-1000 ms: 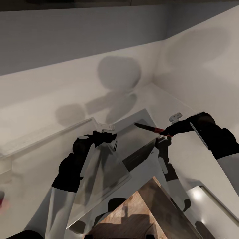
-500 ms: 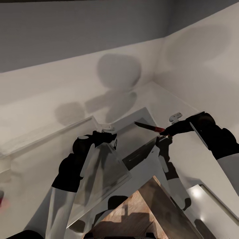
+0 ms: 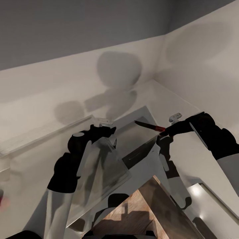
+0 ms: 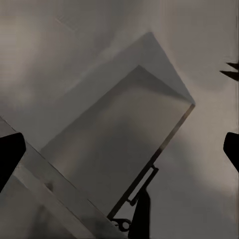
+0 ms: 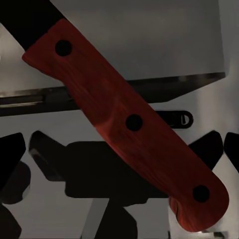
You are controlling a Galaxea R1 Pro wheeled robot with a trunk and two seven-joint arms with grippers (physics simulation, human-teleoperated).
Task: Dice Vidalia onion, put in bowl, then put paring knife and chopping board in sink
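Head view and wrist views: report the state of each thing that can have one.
Red-handled, dark-bladed paring knife: loose, its handle beneath the open right gripper.
Black right gripper: open, fingers wide apart over the paring knife's handle.
Black left gripper: open, fingers wide apart, holding nothing.

— Any lettering, labels or numbers to read here?
— None. The paring knife point(image 5: 124, 119) has a plain red handle with three dark rivets and no brand mark.
— And the walls?
— Bare grey and white surfaces, nothing written on them.
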